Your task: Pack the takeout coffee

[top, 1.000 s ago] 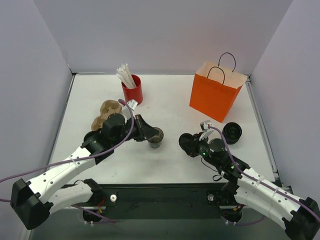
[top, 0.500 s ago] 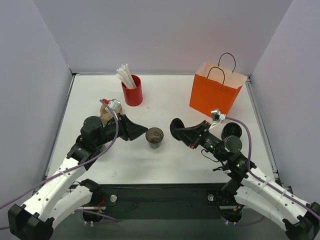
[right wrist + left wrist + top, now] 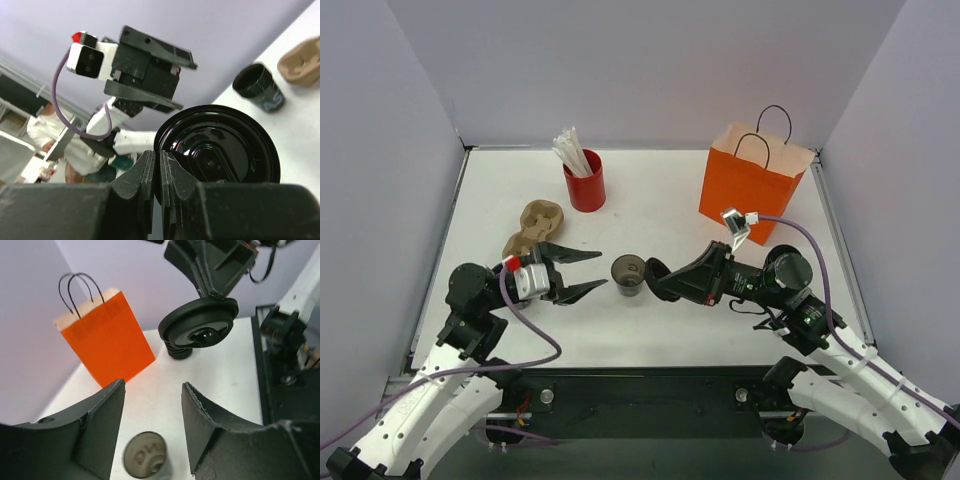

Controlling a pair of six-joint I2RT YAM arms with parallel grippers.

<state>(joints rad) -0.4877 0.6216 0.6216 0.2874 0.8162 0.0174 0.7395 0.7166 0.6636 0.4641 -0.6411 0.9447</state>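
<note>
Now the right gripper (image 3: pixel 664 284) pinches a round black plastic lid (image 3: pixel 652 272) on edge just right of the open dark plastic cup (image 3: pixel 628 273); the left gripper (image 3: pixel 603 268) gapes empty.

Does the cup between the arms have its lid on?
No. The cup shows an open mouth; the right jaws pinch a black lid beside it.

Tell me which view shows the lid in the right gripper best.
Right wrist: the black lid sits large and close, its rim pinched in the right gripper. Left wrist shows the whole disc from farther off, hanging under that gripper. Top external shows it small and nearly edge-on beside the open cup.
</note>
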